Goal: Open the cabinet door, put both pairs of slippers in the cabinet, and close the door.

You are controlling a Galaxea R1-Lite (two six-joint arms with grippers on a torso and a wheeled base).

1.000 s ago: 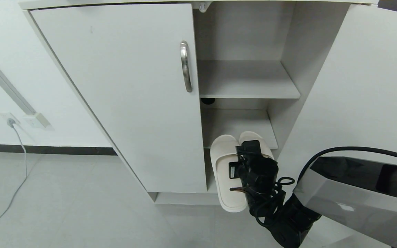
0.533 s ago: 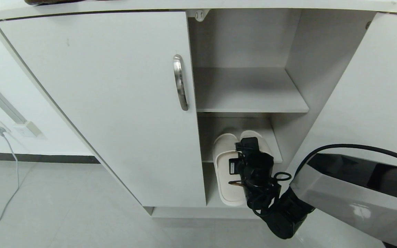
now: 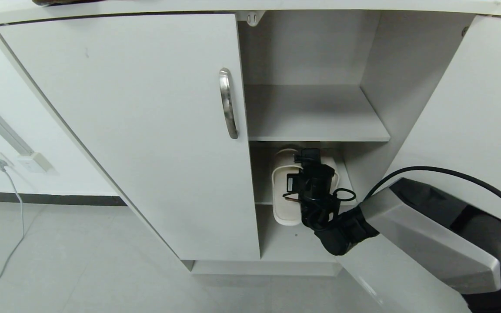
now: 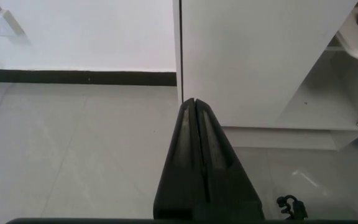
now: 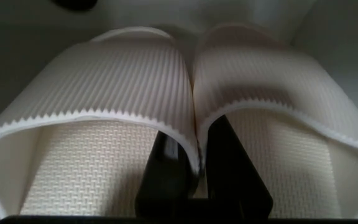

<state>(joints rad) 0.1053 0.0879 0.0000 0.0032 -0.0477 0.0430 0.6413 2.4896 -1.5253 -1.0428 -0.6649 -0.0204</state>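
Observation:
A pair of white slippers sits toes-first in the cabinet's lower-shelf compartment, heels sticking out past the shelf's front edge. My right gripper is shut on the pair. In the right wrist view its fingers pinch the two inner straps of the slippers together. The cabinet's right door stands open and the left door is closed. My left gripper is shut and holds nothing, low over the floor in front of the closed door. Whether the slippers rest on the shelf cannot be told.
An upper shelf lies bare above the slippers, and the cabinet's bottom board below them. The left door carries a metal handle. A wall socket with a cable is at the far left. A dark object lies on the cabinet top.
My right gripper has carried the slippers forward and up, from in front of the cabinet into the lower-shelf compartment. The head camera shifted early on.

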